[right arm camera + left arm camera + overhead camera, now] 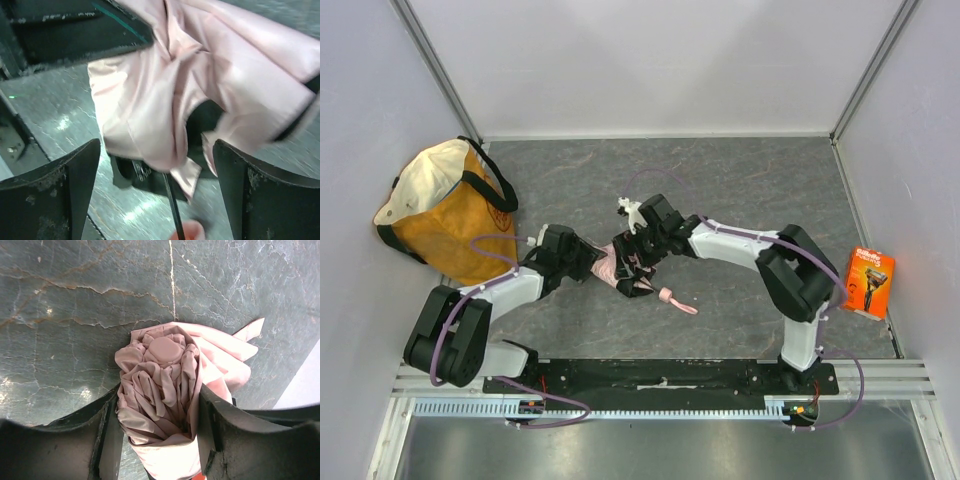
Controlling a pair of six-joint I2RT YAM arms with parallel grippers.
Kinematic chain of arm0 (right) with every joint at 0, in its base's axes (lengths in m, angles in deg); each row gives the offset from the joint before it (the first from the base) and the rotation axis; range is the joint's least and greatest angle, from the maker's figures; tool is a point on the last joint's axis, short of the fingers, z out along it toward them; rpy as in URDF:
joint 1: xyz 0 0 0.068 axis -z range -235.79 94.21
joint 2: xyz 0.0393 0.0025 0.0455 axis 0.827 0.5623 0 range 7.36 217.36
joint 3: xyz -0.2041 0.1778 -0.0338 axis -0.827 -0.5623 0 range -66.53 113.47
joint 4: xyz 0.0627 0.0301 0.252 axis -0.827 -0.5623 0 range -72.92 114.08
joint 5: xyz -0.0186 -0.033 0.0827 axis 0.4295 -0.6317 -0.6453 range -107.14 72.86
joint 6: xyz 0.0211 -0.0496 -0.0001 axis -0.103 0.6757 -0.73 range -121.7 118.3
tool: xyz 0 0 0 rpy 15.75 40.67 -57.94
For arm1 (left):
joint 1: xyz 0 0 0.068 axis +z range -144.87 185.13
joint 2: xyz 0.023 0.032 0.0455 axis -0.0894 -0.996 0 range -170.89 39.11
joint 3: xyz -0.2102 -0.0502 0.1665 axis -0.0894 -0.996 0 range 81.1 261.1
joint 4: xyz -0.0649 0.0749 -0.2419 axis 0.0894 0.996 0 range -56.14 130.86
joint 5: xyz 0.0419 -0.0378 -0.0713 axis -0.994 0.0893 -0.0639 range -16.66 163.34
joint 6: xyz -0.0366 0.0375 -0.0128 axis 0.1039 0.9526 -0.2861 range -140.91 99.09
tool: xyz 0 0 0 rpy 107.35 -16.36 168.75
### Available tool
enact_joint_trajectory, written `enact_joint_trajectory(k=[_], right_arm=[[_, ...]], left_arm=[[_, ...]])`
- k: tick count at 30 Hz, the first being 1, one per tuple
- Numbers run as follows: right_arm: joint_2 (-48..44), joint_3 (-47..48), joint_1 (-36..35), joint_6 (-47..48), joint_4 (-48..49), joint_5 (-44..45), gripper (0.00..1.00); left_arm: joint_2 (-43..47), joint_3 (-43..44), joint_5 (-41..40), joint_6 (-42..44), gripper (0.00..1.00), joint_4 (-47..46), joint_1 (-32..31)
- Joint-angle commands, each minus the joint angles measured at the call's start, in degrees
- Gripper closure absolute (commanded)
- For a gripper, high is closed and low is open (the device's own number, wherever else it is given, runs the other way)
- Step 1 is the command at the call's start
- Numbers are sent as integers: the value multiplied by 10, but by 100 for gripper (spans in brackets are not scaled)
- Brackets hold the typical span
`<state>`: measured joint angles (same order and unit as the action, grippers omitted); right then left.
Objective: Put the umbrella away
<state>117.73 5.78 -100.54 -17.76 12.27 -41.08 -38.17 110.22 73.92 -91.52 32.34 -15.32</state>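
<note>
Bare table [750,180] wide along the far side, tote bag [440,215] filling the left corner, razor pack [868,283] (orange) at right edge, umbrella [612,264] mid-table.

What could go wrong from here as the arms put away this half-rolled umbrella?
1. The left pincer grips only the capped top end of the umbrella, so the bundle could slip out.
2. Loose canopy flaps hang inside the open right pincer; closing there might catch cloth alone and pull the roll apart.
3. The pink strap trails loose and could snag on the tote bag.
</note>
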Motion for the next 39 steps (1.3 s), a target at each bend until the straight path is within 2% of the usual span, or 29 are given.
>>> enact_joint_trajectory(k=[1, 4, 7, 11, 16, 25, 28, 34, 39], right_arm=[[-98, -16, -13, 89, -53, 145, 2], [-132, -18, -60, 142, -47, 229, 2], [-128, -21, -124, 191, -18, 303, 2], [-107, -37, -176, 213, 65, 391, 2], [-85, -86, -221, 248, 194, 493, 9], [-15, -103, -252, 269, 254, 572, 24], [11, -91, -253, 266, 256, 608, 33], [57, -79, -253, 267, 258, 642, 30], [86, -82, -252, 254, 252, 663, 33]], left_arm=[[-17, -15, -8, 50, 98, 88, 0], [-24, -19, 5, 50, 98, 87, -1], [-27, -18, 8, 53, 98, 93, -1], [-33, -3, 9, 56, 98, 121, -1], [-58, 29, 16, 57, 98, 173, 0], [-62, 41, 14, 59, 98, 206, 0], [-62, 45, 14, 58, 98, 213, -1], [-67, 52, 13, 57, 98, 230, -3], [-68, 55, 11, 57, 98, 237, -3]])
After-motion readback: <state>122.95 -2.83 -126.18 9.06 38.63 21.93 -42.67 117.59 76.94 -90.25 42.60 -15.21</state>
